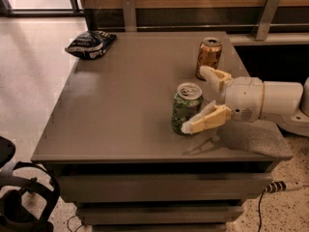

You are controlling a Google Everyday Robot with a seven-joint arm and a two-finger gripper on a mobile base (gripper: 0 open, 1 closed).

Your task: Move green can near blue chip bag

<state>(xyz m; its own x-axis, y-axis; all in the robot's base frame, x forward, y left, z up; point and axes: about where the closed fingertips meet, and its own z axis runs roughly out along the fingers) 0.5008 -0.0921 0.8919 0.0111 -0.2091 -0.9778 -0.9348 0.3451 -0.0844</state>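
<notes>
The green can (185, 106) stands upright on the grey table (125, 100), right of the middle, near the front. My gripper (197, 99) comes in from the right at can height. Its fingers are spread open; the near fingertip (189, 126) is beside the can's base, the far fingertip (204, 71) is behind the can to the right. The can stands at the mouth of the fingers, not clamped. The blue chip bag (90, 43) lies at the table's far left corner, well away from the can.
An orange-gold can (209, 57) stands upright just behind the far finger. A wooden wall with metal brackets (263, 14) runs along the table's back. The table drops off at the left edge. A black chair base (19, 197) sits lower left.
</notes>
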